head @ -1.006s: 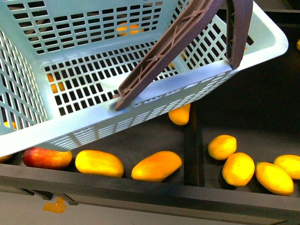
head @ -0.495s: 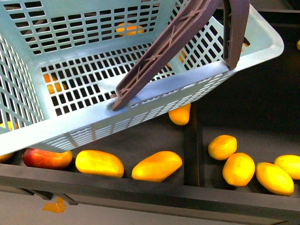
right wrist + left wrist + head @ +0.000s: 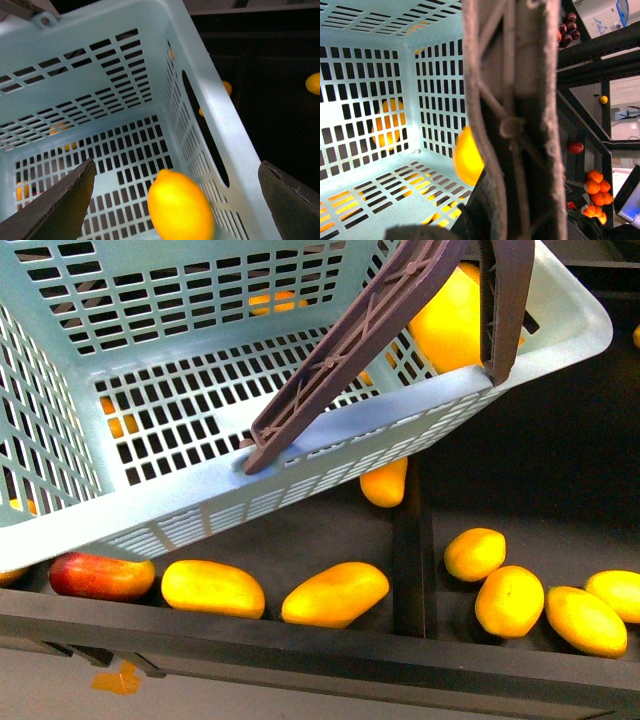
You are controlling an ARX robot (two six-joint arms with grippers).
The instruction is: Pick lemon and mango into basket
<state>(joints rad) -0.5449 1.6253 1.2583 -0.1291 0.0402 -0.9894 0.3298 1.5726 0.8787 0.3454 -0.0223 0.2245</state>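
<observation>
The light turquoise basket [image 3: 330,455] hangs tilted over the fruit shelf, filling the upper left of the front view. My left gripper [image 3: 520,220] is shut on its dark maroon handle [image 3: 510,100], which hides the fingers. A bright yellow lemon [image 3: 181,205], blurred, is loose inside the basket between the wide-apart fingers of my open right gripper [image 3: 176,169], touching neither. The lemon [image 3: 448,325] shows by the handle in the front view, and the same lemon [image 3: 467,157] is partly hidden behind the handle in the left wrist view. Two mangoes [image 3: 212,588] [image 3: 334,594] lie on the shelf below.
A reddish elongated fruit [image 3: 102,577] lies left of the mangoes. Several more lemons [image 3: 509,601] sit in the right compartment, past a dark divider [image 3: 412,540]. Another yellow fruit [image 3: 385,483] lies under the basket's edge. The shelf's dark front rail [image 3: 320,650] runs along the bottom.
A lemon has appeared inside the basket near its right far corner, blurred in motion. The basket has shifted slightly. The fruit on the shelf has not moved.
</observation>
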